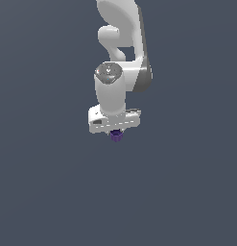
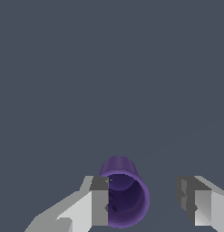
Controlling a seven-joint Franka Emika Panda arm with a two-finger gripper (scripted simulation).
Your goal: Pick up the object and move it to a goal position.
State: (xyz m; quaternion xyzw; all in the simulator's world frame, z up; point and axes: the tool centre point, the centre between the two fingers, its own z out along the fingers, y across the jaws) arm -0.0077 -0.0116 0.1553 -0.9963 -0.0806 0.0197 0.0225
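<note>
The object (image 2: pixel 120 168) is a small dark purple hollow cup standing upright between my fingers, its open mouth facing the wrist camera. One grey fingertip (image 2: pixel 99 201) overlaps the cup's rim, while the other fingertip (image 2: pixel 188 199) stands apart from it with a clear gap. My gripper (image 2: pixel 141 201) is open. In the exterior view the object (image 1: pixel 116 136) peeks out just under the white gripper (image 1: pixel 115 130), whose fingers are hidden by the hand.
A plain dark grey-blue surface fills both views. The white arm (image 1: pixel 121 43) rises above the gripper in the exterior view.
</note>
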